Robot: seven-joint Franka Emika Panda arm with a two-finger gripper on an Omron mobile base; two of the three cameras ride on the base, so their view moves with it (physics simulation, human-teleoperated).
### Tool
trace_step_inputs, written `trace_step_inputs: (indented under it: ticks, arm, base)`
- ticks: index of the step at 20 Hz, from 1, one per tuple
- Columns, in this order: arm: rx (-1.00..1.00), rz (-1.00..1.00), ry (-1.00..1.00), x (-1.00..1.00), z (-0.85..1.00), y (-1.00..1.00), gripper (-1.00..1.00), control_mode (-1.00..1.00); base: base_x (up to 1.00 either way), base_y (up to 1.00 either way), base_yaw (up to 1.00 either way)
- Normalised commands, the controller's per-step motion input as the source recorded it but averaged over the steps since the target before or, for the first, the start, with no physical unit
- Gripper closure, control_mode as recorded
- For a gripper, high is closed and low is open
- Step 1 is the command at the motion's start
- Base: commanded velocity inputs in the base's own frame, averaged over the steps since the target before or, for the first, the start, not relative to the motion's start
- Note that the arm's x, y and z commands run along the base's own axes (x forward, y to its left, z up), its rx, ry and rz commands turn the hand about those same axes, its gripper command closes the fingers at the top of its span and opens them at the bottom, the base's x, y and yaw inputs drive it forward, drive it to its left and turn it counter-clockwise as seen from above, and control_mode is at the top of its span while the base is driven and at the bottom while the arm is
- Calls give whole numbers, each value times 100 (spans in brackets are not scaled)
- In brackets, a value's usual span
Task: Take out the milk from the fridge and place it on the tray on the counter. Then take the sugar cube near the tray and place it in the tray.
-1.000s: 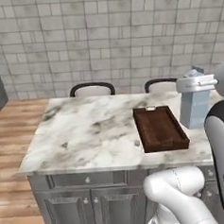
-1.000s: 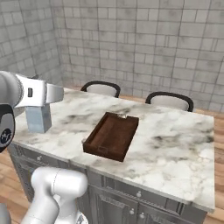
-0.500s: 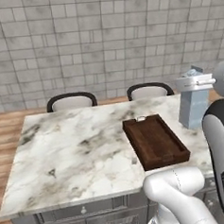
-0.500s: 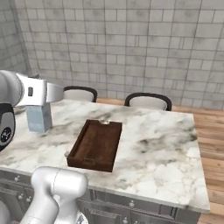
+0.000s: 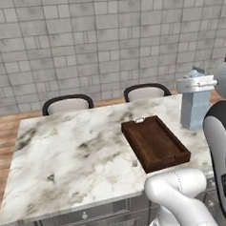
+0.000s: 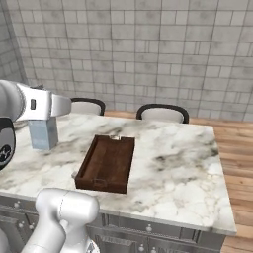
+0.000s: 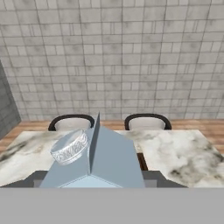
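the hand view looked down on the gabled top of the milk (image 7: 103, 159), with a round ribbed cap on its left slope, and past it to the marble tabletop (image 7: 183, 155) and the tiled wall (image 7: 113, 57). the dark finger tips (image 7: 153, 176) sat against either side of the carton, so the tool was clamped on the milk. neither base view showed that cap clearly.

the left base view had the milk (image 5: 195, 110) held upright at the right end of the tabletop (image 5: 70, 156), under the white hand, just beside the tray (image 5: 155, 143); whether its foot touched the marble could not be told. the right base view had the same carton (image 6: 43, 133) to the left of the tray (image 6: 106, 163), apart from it.

the left base view showed a tiny greyish block, the sugar cube (image 5: 140, 119), just left of the near end of the tray; the right base view showed it too (image 6: 114, 138), too small to tell whether it touched the rim.

counted: one milk carton, one tray, one sugar cube, and two chairs, the left one (image 5: 68, 103) and the right one (image 5: 146, 91), behind the tabletop. the tray held nothing.

no writing could be read on the carton or anywhere else.
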Motion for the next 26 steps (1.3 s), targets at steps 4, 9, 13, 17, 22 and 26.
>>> trace_step_inputs:
  ticks: [4, 9, 13, 17, 22, 26]
  arm:
    - [-4, 5, 0, 43, -37, -18, 100, -100]
    - [-4, 30, -7, 47, -81, -28, 100, -100]
    - [2, 53, -5, 46, -72, -56, 100, -100]
    - [20, 58, 0, 81, -51, -70, 100, -100]
    - [21, 59, 0, 96, -34, -49, 100, -100]
    - [8, 54, 4, 95, -23, -30, 100, -100]
  base:
    - [14, 0, 0]
    - [0, 0, 0]
    - [0, 0, 0]
    - [0, 0, 0]
    - [0, 0, 0]
    - [0, 0, 0]
